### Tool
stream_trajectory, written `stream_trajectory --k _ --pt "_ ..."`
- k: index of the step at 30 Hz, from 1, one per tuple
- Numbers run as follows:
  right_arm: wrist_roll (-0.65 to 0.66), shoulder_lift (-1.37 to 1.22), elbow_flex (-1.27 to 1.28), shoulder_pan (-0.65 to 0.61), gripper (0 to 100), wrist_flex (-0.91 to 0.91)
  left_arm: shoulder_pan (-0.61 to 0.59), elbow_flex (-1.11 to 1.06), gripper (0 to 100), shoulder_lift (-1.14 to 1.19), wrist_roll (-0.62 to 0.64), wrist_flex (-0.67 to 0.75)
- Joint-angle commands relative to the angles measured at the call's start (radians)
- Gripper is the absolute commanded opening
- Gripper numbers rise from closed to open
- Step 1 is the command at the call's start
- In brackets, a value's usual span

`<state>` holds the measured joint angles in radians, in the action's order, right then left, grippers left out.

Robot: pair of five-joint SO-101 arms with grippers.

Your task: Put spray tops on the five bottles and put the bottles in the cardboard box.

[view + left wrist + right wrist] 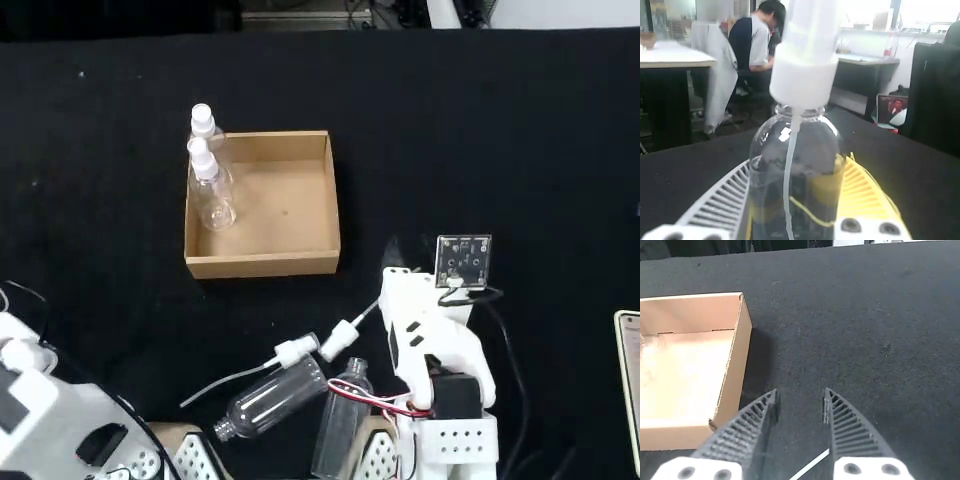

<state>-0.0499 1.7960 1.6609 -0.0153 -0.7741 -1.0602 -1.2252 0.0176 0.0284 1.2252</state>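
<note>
**Desk:** What dominates?

**Photographer:** The black table (520, 130), with open room on its far and right sides. Left of centre sits the cardboard box (262, 264), low-walled. One capped bottle (213, 195) stands in its far left corner, with a second capped bottle (204, 122) behind it. The rest of the box floor is open.

**Desk:** And the arms?

**Photographer:** The right arm (432, 345) stands near the front edge, right of the box. The right gripper (800, 392) hangs over bare table beside the box wall, its jaws moderately parted and holding nothing. The left gripper (799, 165) is clamped round the belly of the held bottle (810, 145), which is upright. A spray top (805, 75) sits on its neck; whether it is screwed home, I cannot tell.

**Desk:** What remains?

**Photographer:** Two bottles lie on their sides near the front edge, the left loose bottle (275, 397) and the right loose bottle (340, 425). Just beside them lie a left loose top (296, 350) and a right loose top (338, 341).

**Desk:** How will they handle?

**Photographer:** They look like clear, empty plastic: light, smooth and likely to roll or slip from a pinch. A mid-body grip looks safest. The tops are small and best taken at the collar. The thin dip tube (810, 465) looks bendy and could snag on a neck rim. Each bottle has to come in over the box wall, clear of the standing pair.
</note>
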Motion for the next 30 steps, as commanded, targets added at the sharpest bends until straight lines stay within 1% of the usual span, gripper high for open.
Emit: stream_trajectory --k 1,9,13,18,28,30 --pt "-0.002 0.099 -0.018 -0.015 11.3 -0.002 -0.012 0.058 8 0.126 -0.002 0.173" --pt "-0.002 0.099 -0.016 -0.015 11.3 -0.002 -0.010 0.058 8 0.299 -0.009 0.316" --pt "-0.002 0.099 -0.016 -0.015 11.3 -0.002 -0.010 0.096 8 0.361 -0.089 0.322" --pt "-0.002 0.099 -0.016 -0.015 11.3 0.000 -0.013 0.143 8 0.445 -0.124 0.324" --pt "-0.002 0.099 -0.016 -0.015 11.3 0.000 -0.030 0.143 8 0.486 -0.118 0.324" --pt "-0.002 0.099 -0.016 -0.015 11.3 0.000 -0.038 0.143 8 0.486 -0.098 0.324"
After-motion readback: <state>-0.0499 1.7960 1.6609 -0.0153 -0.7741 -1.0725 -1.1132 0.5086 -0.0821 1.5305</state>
